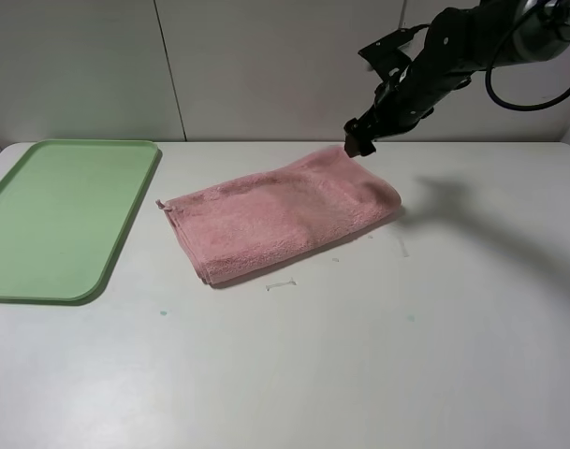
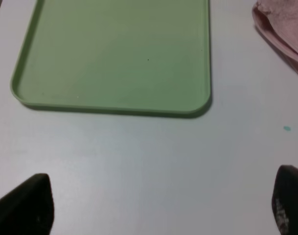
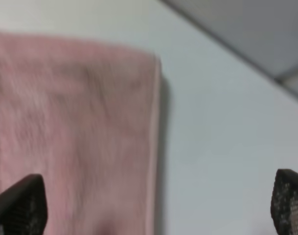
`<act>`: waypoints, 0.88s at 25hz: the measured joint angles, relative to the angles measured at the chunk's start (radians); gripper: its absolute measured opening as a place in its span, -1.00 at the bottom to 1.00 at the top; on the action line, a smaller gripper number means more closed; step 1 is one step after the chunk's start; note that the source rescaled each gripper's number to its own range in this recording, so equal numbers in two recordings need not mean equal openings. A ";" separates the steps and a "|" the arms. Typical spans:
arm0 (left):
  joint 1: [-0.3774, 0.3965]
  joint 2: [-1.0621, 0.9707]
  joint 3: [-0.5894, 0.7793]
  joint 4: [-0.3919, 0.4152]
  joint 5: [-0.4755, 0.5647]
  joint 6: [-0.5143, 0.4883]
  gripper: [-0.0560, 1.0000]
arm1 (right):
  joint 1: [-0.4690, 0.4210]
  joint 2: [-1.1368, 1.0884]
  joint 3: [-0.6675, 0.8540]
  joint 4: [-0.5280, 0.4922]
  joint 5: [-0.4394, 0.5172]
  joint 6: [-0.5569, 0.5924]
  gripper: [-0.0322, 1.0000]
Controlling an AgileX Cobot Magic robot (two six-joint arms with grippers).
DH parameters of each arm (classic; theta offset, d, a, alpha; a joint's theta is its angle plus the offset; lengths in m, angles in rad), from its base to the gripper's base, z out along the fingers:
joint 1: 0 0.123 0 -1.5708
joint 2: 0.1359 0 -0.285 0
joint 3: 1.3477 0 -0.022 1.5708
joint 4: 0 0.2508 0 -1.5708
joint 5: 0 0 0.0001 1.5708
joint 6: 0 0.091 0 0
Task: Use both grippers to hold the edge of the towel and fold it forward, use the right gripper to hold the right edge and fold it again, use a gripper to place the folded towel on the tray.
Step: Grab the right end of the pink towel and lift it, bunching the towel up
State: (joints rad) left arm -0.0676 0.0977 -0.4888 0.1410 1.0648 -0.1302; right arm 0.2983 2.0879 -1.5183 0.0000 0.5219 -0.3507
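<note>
near side: plain white tabletop [image 1: 378, 374], with a small teal speck [image 1: 163, 312] toward the left.

left gripper [image 2: 157, 204]: out of the high view. its own camera shows two black fingertips [image 2: 26, 205] set wide apart, nothing between them, over bare table just short of the tray's rounded corner.

left: flat rectangular light green plastic tray [image 1: 60, 215] with a low raised rim, lying flat, nothing on it. it sits apart from the towel with a strip of table between.

centre: fluffy pink terry towel [image 1: 285, 215], folded into a long band and lying flat on the table at a slant, left end nearer, right end farther. a small loop [image 1: 160, 204] sticks out at its left corner. a few pale scraps [image 1: 281, 284] lie on the table just beside its near edge.

far right: black right gripper [image 1: 359, 142] at the towel's far right corner, fingers spread wide, holding nothing. cannot tell whether it touches the cloth. its blurred wrist view shows the thin stitched pink hem [image 3: 155, 147] lying below, between the two fingertips.

far: pale panelled wall [image 1: 266, 65].
</note>
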 joint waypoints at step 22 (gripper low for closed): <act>0.000 0.000 0.000 0.000 0.000 0.000 0.77 | -0.038 0.157 0.000 0.052 0.009 0.105 1.00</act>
State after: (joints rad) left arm -0.0676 0.0977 -0.4888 0.1410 1.0648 -0.1305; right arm 0.2598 2.2451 -1.5183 0.0516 0.5308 -0.2452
